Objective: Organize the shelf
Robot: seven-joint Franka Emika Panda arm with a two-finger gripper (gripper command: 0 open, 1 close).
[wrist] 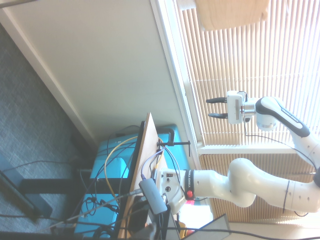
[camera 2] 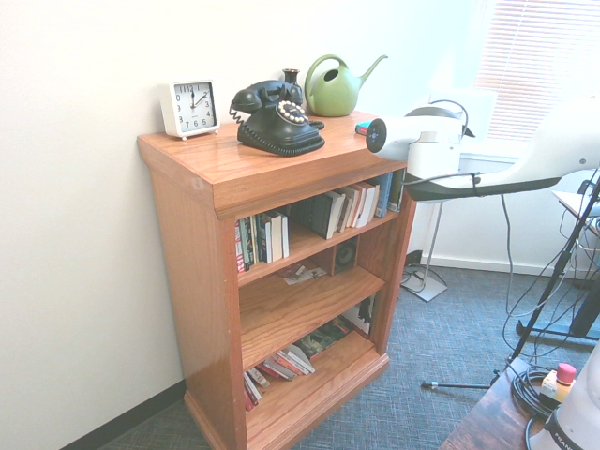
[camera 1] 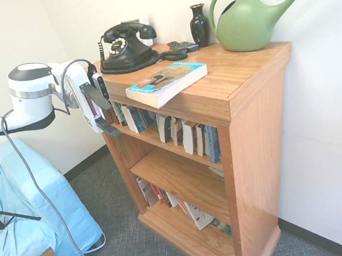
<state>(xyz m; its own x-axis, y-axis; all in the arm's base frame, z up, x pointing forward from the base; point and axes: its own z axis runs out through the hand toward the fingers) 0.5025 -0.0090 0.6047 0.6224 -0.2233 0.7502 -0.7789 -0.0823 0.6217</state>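
The shelf (camera 1: 239,86) stands against the wall, and my arm hides its upper tier's end nearest me. A watering can (camera 1: 251,19), telephone (camera 1: 129,48) and paperback (camera 1: 167,82) crowd its top; the paperback overhangs the front edge. My gripper (camera 1: 108,126) hangs beside that corner, over bare carpet. Its fingers are parted.

A black phone (camera 1: 127,47), dark vase (camera 1: 199,24), green watering can (camera 1: 251,20) and white clock (camera 2: 189,108) are standing above and beyond the hand (camera 1: 101,113).
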